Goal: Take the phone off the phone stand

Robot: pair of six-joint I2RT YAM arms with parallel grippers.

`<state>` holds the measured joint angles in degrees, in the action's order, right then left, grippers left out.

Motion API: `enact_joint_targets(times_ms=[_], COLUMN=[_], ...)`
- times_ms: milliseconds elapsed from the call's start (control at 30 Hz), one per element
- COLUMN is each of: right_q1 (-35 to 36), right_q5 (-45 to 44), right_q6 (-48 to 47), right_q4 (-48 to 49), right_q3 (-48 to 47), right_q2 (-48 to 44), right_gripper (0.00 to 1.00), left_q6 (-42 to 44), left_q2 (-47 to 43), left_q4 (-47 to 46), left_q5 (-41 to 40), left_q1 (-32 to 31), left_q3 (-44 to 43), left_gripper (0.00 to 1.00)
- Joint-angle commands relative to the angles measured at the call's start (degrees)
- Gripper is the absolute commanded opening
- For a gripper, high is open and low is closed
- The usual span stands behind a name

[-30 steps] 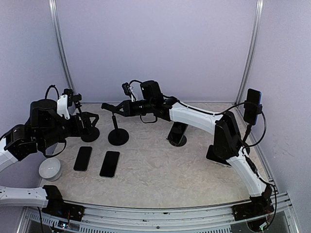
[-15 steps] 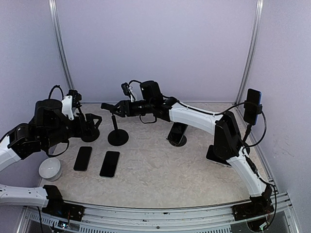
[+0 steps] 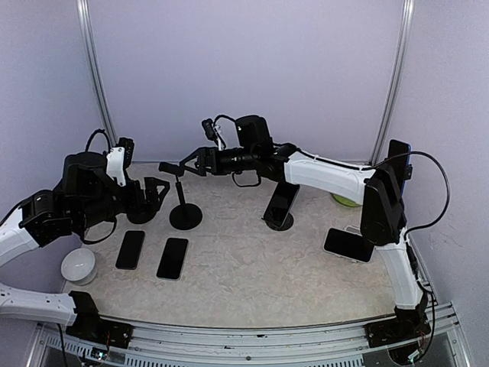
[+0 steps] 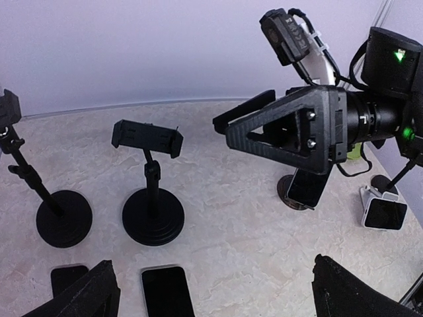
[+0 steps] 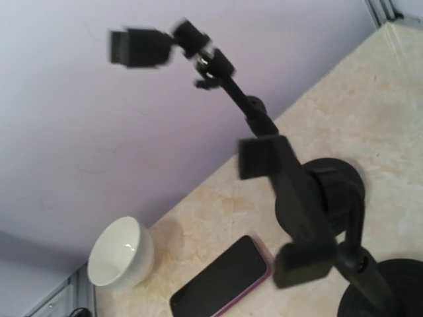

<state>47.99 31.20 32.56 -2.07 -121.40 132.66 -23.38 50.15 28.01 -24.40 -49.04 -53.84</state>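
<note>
A dark phone (image 3: 281, 203) leans upright in a low round phone stand (image 3: 276, 222) at mid-table; the left wrist view shows this phone (image 4: 307, 189) at right. My right gripper (image 3: 191, 162) hangs open just right of the empty clamp (image 3: 171, 168) of a tall black stand (image 3: 186, 216), not touching it. From the left wrist, the right gripper (image 4: 223, 124) shows its fingers spread. My left gripper (image 3: 153, 191) is open over the table's left side, its fingertips (image 4: 89, 294) wide apart with nothing between them.
A second tall stand (image 3: 141, 211) is behind the left gripper. Two phones (image 3: 130, 249) (image 3: 173, 258) lie flat at front left beside a white bowl (image 3: 79, 265). Another phone (image 3: 348, 245) lies at right. A further phone (image 3: 397, 165) sits high at the right.
My right gripper opened off the tall stand's clamp and drew back to the right and slightly up. The left arm shifted a little right, still open.
</note>
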Motion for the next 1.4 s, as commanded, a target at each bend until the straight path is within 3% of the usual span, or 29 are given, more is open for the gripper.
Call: enact_joint_targets(times_ms=[0, 233, 500, 667, 1000, 1233, 1367], right_q1=[-1.4, -4.4, -9.1, -14.9, -23.8, -24.7, -25.2], right_q5=[-0.3, -1.6, -3.9, -5.0, -7.7, -13.3, -11.7], right_q6=[-0.7, -0.3, -0.3, 0.1, -2.6, -5.3, -5.6], right_q4=[2.4, 5.8, 4.1, 2.0, -4.8, -10.1, -8.5], right_q3=[6.1, 22.8, 39.3, 46.9, 50.9, 50.7, 52.7], right_q2=[-8.8, -21.5, -35.4, -42.0, -44.0, -41.3, -39.7], right_gripper=[0.87, 0.88, 0.89, 0.89, 0.88, 0.85, 0.84], left_q6=[2.0, 4.0, 7.4, 7.5, 7.2, 6.1, 5.7], left_q2=[2.4, 11.1, 23.9, 25.7, 24.5, 22.4, 21.6], left_q4=[-3.5, -4.1, -5.9, -8.5, -8.8, -7.8, -7.6], left_q5=[0.4, 1.5, 8.2, 9.8, 9.2, 8.4, 8.7], left_q1=[-1.3, -4.6, -7.5, -8.0, -8.2, -8.3, -8.4], left_q3=[-3.4, -8.2, -15.3, -15.8, -14.5, -13.4, -13.1], left_gripper=[0.99, 0.99, 0.99, 0.99, 0.99, 0.99, 0.99])
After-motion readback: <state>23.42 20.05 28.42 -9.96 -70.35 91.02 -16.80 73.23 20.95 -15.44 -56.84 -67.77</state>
